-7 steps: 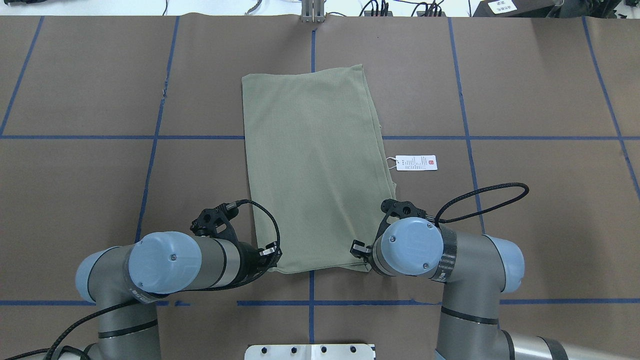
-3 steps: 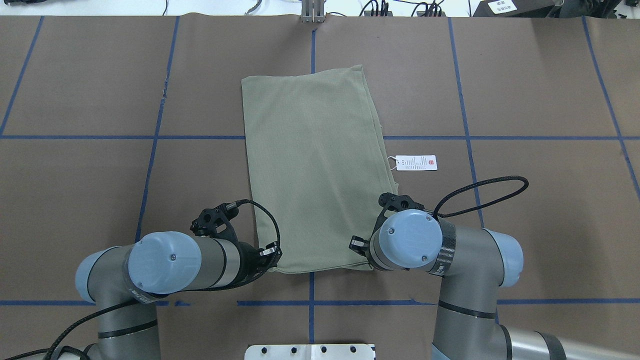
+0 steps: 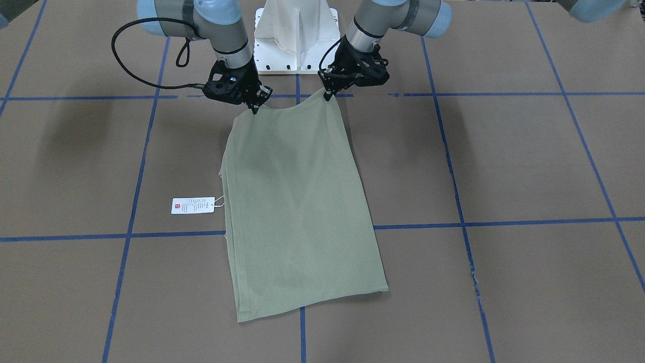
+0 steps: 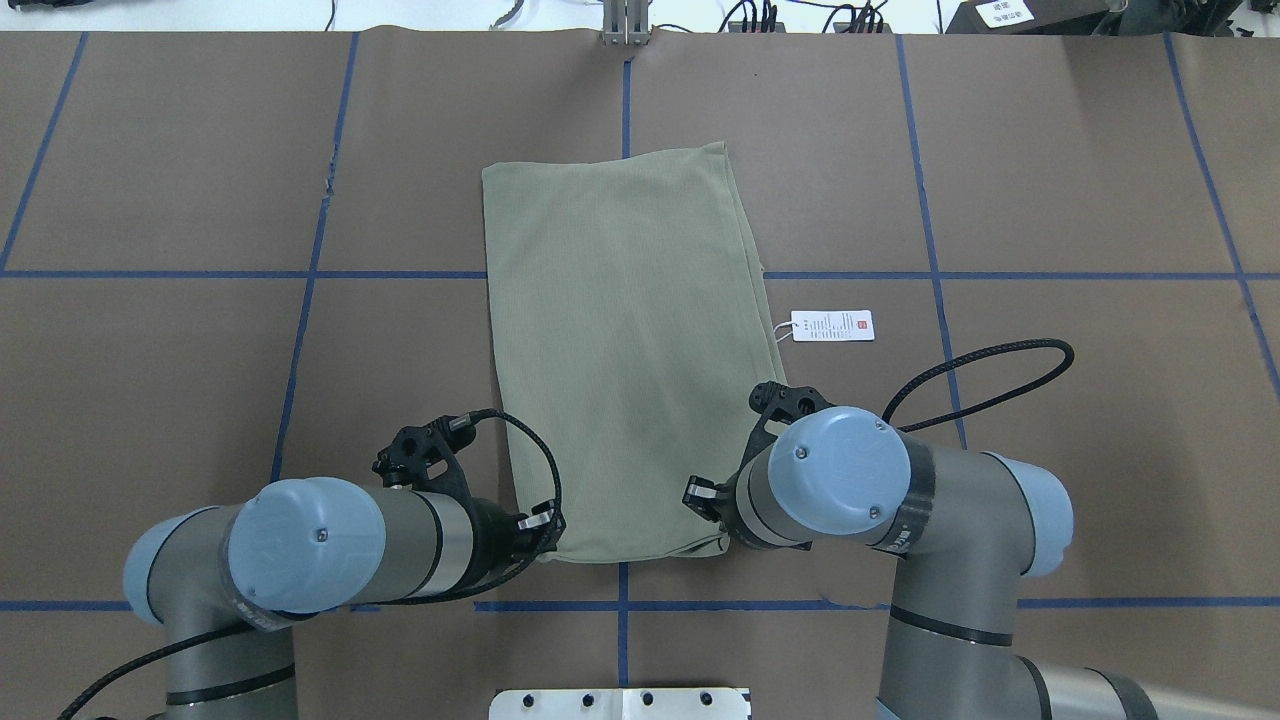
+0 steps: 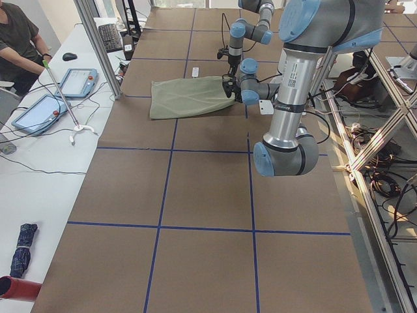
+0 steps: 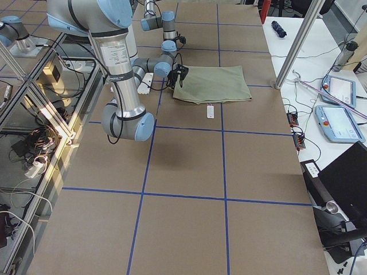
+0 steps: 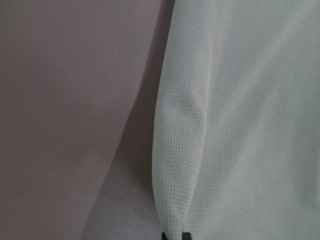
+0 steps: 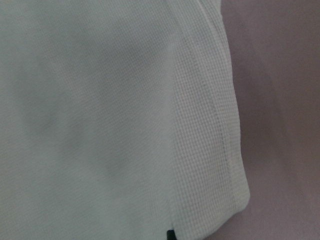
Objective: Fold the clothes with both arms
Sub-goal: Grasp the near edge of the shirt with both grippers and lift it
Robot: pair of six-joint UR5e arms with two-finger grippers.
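While the black two-finger left gripper (image 3: 328, 95) & right gripper (image 3: 254, 107) each sit clamped on an own-side near corner, the pale sage-green knit shirt (image 3: 297, 201) lies on the brown table (image 3: 504, 166), long axis straight ahead of both, neither nearer.

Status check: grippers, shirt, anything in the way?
Both shut: left gripper and right gripper each pinch a robot-side corner of the folded shirt. That edge raised, rest lying flat. Nothing blocking; hang tag lies beside it, right gripper's side.
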